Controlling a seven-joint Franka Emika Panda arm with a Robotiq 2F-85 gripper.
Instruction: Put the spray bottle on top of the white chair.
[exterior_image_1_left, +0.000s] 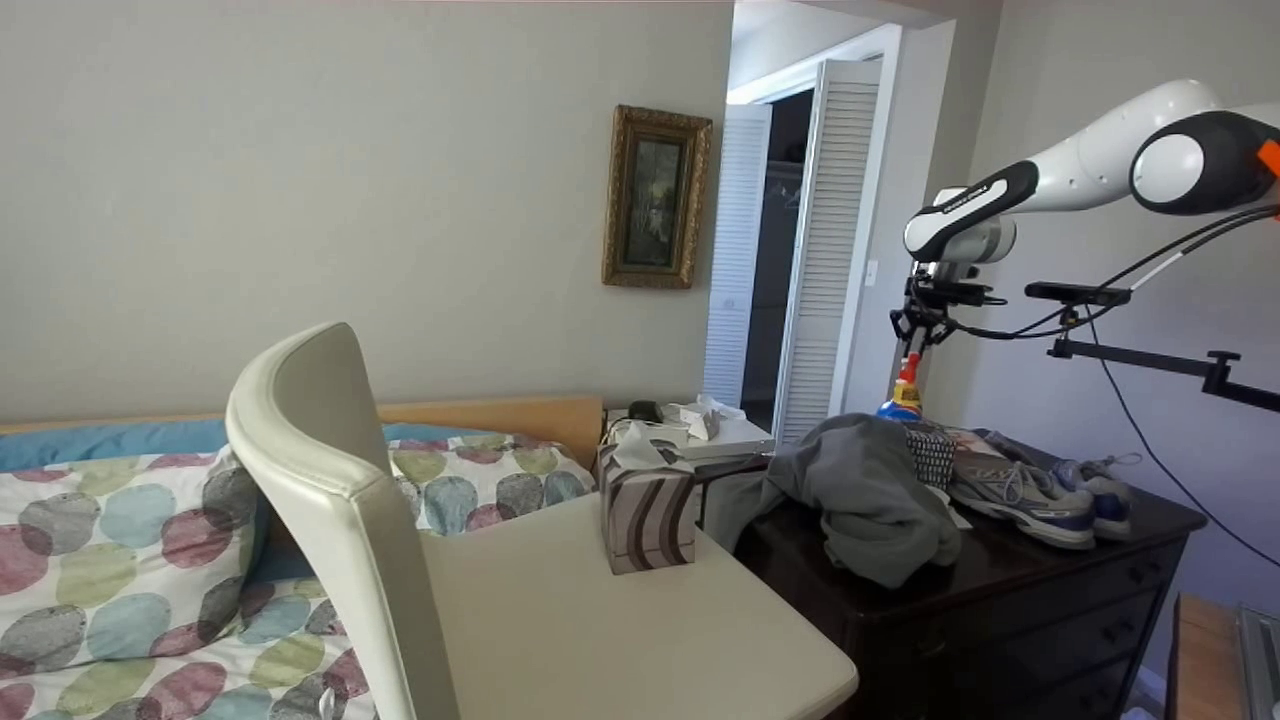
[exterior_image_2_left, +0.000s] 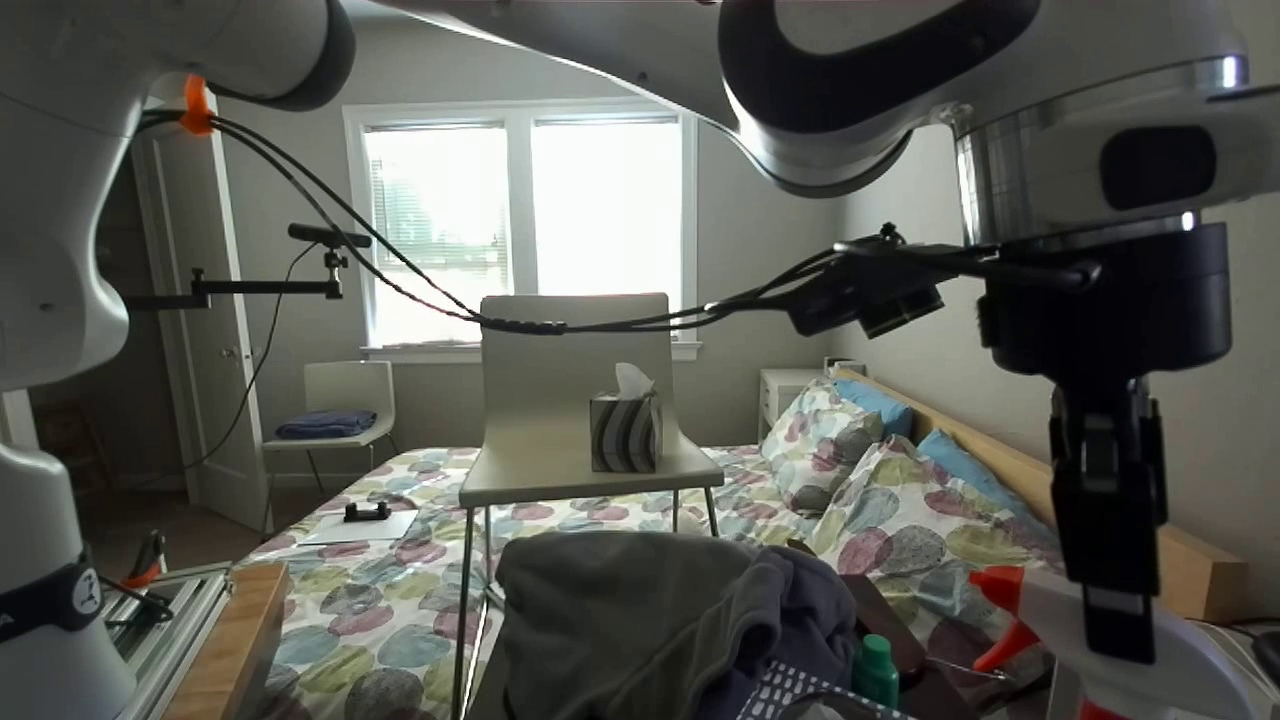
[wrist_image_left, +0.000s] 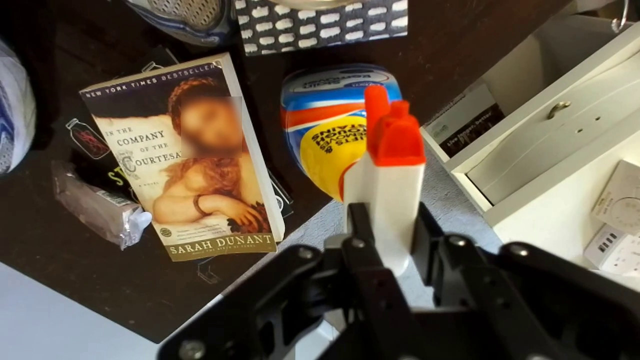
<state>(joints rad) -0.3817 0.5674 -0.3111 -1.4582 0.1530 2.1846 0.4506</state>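
Note:
The spray bottle (wrist_image_left: 325, 105) has a blue body, a yellow label and a white head with a red nozzle. In the wrist view my gripper (wrist_image_left: 392, 215) is shut on its white head, one finger on each side. In an exterior view the bottle (exterior_image_1_left: 903, 400) hangs or stands below my gripper (exterior_image_1_left: 914, 345); its base is hidden behind grey cloth, so I cannot tell whether it touches the dresser. The white head also shows in an exterior view (exterior_image_2_left: 1060, 615) behind my finger (exterior_image_2_left: 1118, 625). The cream-white chair (exterior_image_1_left: 620, 640) stands beside the dresser, and it also shows facing the camera (exterior_image_2_left: 540, 472).
A striped tissue box (exterior_image_1_left: 648, 520) stands on the chair seat. The dark dresser (exterior_image_1_left: 1000, 580) bears grey cloth (exterior_image_1_left: 870, 490), shoes (exterior_image_1_left: 1020, 495), a patterned basket (wrist_image_left: 325, 27) and a book (wrist_image_left: 190, 165). A green-capped bottle (exterior_image_2_left: 876, 670) stands near the basket. The bed (exterior_image_2_left: 350, 610) lies behind the chair.

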